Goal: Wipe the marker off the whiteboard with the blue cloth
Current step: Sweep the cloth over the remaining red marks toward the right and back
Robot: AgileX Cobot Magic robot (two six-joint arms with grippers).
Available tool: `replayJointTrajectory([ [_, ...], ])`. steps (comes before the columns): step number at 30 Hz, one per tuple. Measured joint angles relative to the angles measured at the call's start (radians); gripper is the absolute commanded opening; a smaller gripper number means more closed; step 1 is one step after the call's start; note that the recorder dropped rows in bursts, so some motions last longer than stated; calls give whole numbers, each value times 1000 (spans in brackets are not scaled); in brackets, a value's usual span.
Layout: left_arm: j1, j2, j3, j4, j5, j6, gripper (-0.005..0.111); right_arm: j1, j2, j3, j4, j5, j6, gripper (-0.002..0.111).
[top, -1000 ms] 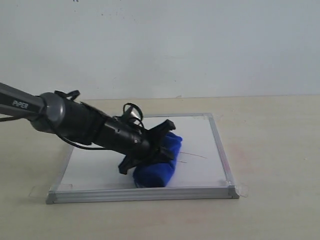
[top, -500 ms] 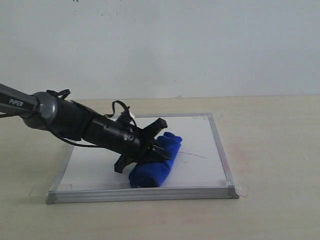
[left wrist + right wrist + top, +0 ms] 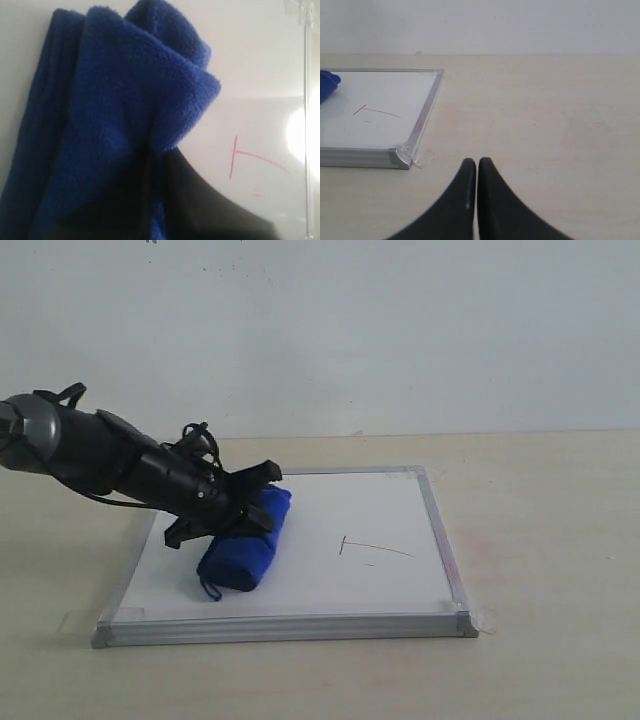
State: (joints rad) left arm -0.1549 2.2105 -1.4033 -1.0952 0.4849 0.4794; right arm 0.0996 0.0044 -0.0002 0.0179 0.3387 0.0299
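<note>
The whiteboard (image 3: pixel 385 502) lies flat on the table. My left gripper (image 3: pixel 243 502) is shut on the blue cloth (image 3: pixel 243 545), which rests on the left half of the board with its thin loop hanging toward the front frame. In the left wrist view the blue cloth (image 3: pixel 115 115) fills most of the picture, bunched between the dark fingers (image 3: pixel 200 200). To the cloth's right, clear of it, is the marker (image 3: pixel 372 547), a thin red line with a short cross stroke. My right gripper (image 3: pixel 477 164) is shut and holds nothing, over bare table beyond the board's corner (image 3: pixel 396 157).
The board's silver frame (image 3: pixel 448 550) has clear tape tabs (image 3: pixel 484 620) at its front corners. Tan tabletop (image 3: pixel 550 540) stretches to the right of the board. A plain pale wall (image 3: pixel 400 330) stands behind the table.
My left gripper has dragged the blue cloth leftward across the board, from its middle to its left half. The red line and its short cross stroke now lie uncovered.
</note>
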Motion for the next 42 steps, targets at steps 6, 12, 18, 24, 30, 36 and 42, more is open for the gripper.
replayJointTrajectory([
  [6, -125, 2, -4, 36, -75, 0, 4, 0, 0, 0, 0, 0, 0, 1],
  [12, -235, 56, -87, 28, -45, -59, 4, 0, 0, 0, 0, 0, 0, 1],
  [18, -347, 155, -250, 8, -31, -111, 4, 0, 0, 0, 0, 0, 0, 1],
  [24, -250, 173, -386, 511, 127, -486, 4, 0, 0, 0, 0, 0, 0, 1],
  [30, -106, 164, -440, 798, 241, -697, 4, 0, 0, 0, 0, 0, 0, 1],
  [36, -161, 170, -440, 797, 197, -703, 4, 0, 0, 0, 0, 0, 0, 1],
  [42, -274, 197, -442, 709, 80, -697, 4, 0, 0, 0, 0, 0, 0, 1],
])
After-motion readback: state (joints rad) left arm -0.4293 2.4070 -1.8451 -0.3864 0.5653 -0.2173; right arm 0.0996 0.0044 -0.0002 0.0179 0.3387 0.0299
